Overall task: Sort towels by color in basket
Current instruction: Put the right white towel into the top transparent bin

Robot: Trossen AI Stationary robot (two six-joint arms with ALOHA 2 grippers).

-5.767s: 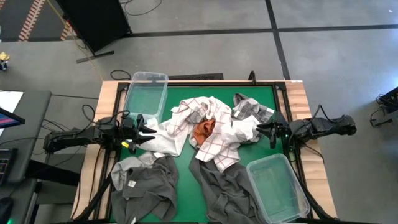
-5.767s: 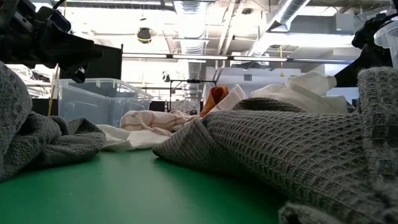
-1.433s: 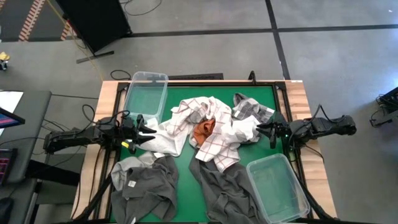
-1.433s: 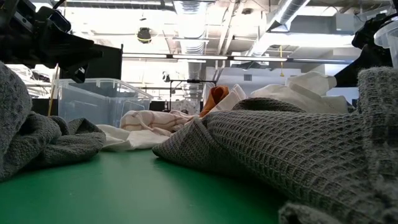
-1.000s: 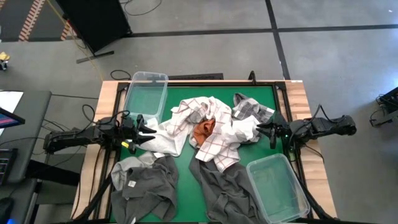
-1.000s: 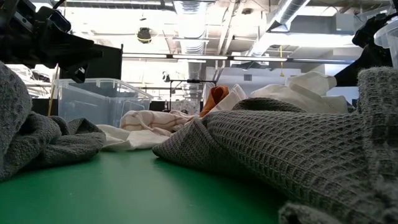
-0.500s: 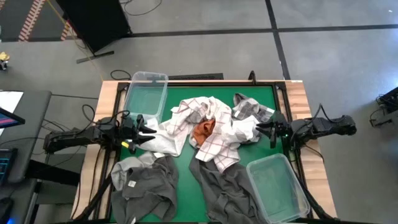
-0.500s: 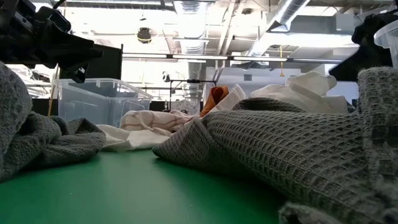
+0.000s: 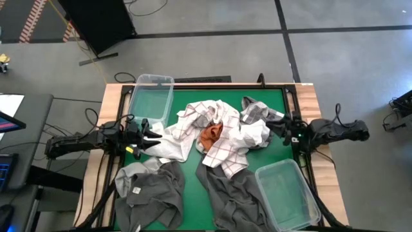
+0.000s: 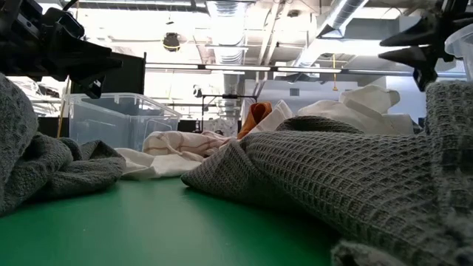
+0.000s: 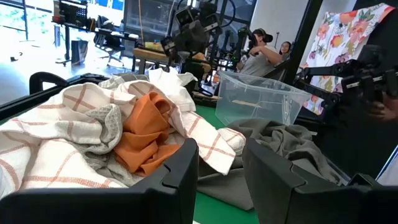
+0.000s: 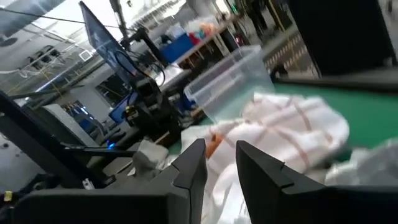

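Towels heaped mid-surface, both end effectors empty.
Grid-lined white towels (image 9: 219, 132) piled at centre of green surface (image 9: 190, 177) around an orange towel (image 9: 211, 135); dark grey towels (image 9: 151, 193) along near edge. Clear bins (image 9: 151, 96) at far-left and near-right corners. Left end effector (image 9: 154, 136) at left edge, fingers slightly parted, holding nothing. Right end effector (image 9: 270, 124) at right edge beside the pile, slightly parted, empty.

No words, numbers or brand marks can be read in any view. A small white tag (image 9: 136, 190) sits on the dark grey towel (image 9: 149, 193) at seven o'clock, too small to read.
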